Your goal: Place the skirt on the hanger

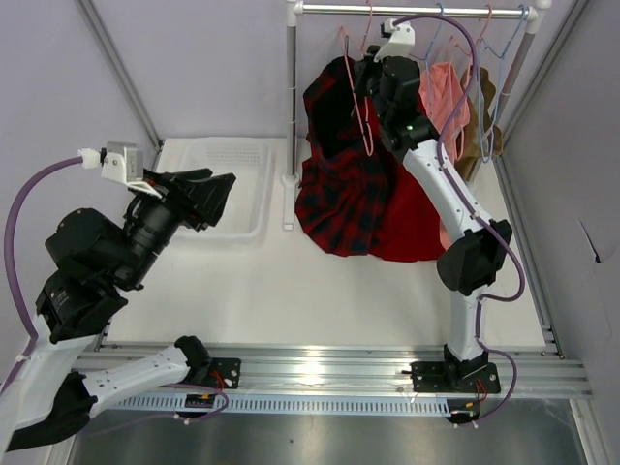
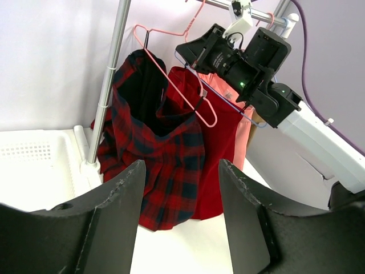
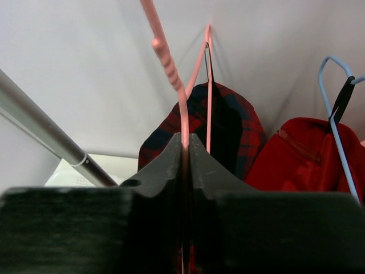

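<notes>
At the tabletop's [image 1: 320, 291] far edge, the right wrist view shows the right pincer [image 3: 185, 140] pinching the hanger [image 3: 182, 114]; the skirt [image 1: 334, 189] hangs just beside and below it. The left pincer [image 2: 181, 165] is spread.

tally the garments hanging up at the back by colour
red and dark plaid skirt: 1
plain red garment: 1
salmon-pink garment: 1
brown garment: 1
total: 4
</notes>
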### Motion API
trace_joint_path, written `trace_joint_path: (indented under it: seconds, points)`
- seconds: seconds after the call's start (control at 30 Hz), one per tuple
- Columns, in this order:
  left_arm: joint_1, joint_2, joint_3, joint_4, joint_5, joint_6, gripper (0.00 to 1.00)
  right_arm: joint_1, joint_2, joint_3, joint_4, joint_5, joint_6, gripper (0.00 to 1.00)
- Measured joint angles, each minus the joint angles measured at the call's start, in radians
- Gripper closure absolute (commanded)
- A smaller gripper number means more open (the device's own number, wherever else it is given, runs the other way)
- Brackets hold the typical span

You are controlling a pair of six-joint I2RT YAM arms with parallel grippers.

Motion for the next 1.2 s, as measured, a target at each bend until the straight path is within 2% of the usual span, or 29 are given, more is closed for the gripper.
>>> trace_joint_path:
  seconds: [0.03, 0.07, 0.13, 0.17, 0.2, 0.5, 0.6, 0.77, 0.87, 1.03, 1.2]
  points:
    - [0.000, 0.000, -0.002, 0.002, 0.000, 0.000, 0.40, 0.000, -0.007, -0.005, -0.006, -0.001, 0.003, 0.69]
    - [0.000, 0.000, -0.003, 0.004, 0.000, 0.000, 0.40, 0.000, -0.014, -0.009, -0.014, -0.002, 0.009, 0.50]
    - [0.000, 0.000, -0.007, 0.006, 0.000, 0.002, 0.39, -0.001, -0.029, -0.011, -0.036, -0.004, 0.027, 0.32]
    - [0.000, 0.000, -0.007, 0.006, 0.000, 0.004, 0.39, -0.003, -0.037, -0.011, -0.047, -0.007, 0.031, 0.13]
    - [0.000, 0.000, -0.008, 0.008, 0.000, 0.008, 0.39, -0.003, -0.047, -0.011, -0.061, -0.011, 0.050, 0.01]
    - [0.000, 0.000, -0.010, 0.017, -0.003, 0.019, 0.37, -0.040, -0.221, -0.064, -0.285, -0.106, 0.183, 0.01]
    - [0.000, -0.001, -0.010, 0.008, -0.011, 0.026, 0.37, -0.066, -0.370, -0.225, -0.333, -0.144, 0.226, 0.01]
    - [0.000, -0.001, -0.011, -0.032, -0.019, 0.025, 0.37, -0.076, -0.753, -0.668, -0.350, -0.166, 0.258, 0.01]
    - [0.000, -0.010, -0.025, -0.055, -0.019, 0.020, 0.37, -0.075, -0.965, -0.851, -0.381, -0.162, 0.261, 0.01]
    - [0.000, -0.058, -0.125, -0.088, -0.019, -0.009, 0.37, -0.076, -1.184, -1.014, -0.434, -0.153, 0.268, 0.00]
    - [0.000, -0.080, -0.231, -0.119, -0.018, -0.045, 0.38, -0.076, -1.217, -1.049, -0.499, -0.159, 0.263, 0.01]
